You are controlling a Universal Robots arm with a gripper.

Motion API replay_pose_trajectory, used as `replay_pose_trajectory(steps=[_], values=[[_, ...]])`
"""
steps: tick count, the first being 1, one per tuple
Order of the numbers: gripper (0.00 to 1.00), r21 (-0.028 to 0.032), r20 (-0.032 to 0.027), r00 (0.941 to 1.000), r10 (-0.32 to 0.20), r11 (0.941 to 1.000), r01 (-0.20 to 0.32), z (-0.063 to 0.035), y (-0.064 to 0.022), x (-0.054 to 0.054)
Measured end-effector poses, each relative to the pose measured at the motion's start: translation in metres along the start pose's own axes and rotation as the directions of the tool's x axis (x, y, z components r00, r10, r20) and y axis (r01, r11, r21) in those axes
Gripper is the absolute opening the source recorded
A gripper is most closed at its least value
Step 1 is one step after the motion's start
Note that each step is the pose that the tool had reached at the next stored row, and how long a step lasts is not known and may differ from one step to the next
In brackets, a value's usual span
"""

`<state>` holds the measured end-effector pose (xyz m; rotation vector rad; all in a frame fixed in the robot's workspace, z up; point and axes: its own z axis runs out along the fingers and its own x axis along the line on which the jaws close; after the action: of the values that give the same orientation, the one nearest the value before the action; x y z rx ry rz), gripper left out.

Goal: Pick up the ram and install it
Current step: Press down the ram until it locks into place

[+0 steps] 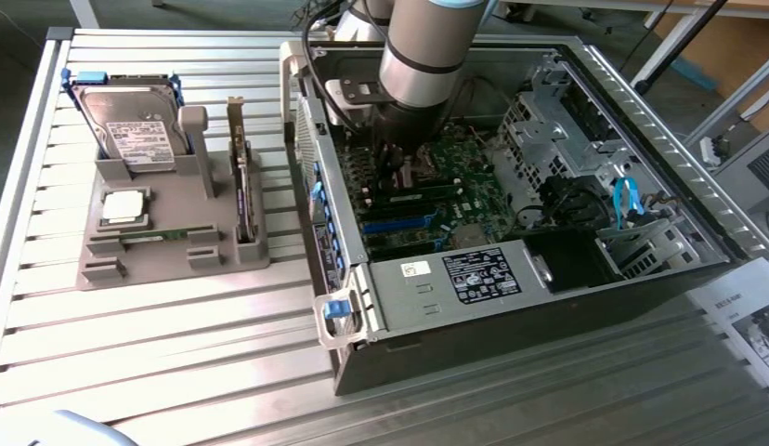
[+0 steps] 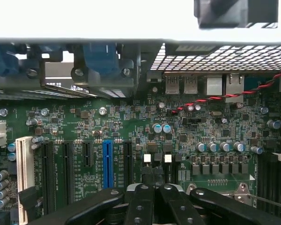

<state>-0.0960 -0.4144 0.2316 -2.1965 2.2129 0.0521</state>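
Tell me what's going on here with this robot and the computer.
A robot arm has its gripper down inside an open PC case, just over the motherboard. The gripper is shut. It does not hold the ram. Beside the case, a grey rack holds a hard drive, a processor and an upright card.

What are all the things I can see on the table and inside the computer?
computer case: one, dark, open on the table, at the exterior view's right
motherboard: one, green, inside the case
expansion slot: one, blue, on the motherboard
parts holder: one, grey, at the exterior view's left
hard drive: one, silver, upright in the holder
processor chip: one, silver, flat on the holder
ram: one, green, lying low in the holder
robot arm: one, grey, reaching into the case
gripper: one, black, shut, above the motherboard
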Motion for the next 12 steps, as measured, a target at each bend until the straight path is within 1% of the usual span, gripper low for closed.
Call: replay_pose_trajectory(steps=[12], values=[[0.10,0.0001,0.0003,1.0000,0.000,1.0000,0.000,0.0006,0.0000,0.0000]])
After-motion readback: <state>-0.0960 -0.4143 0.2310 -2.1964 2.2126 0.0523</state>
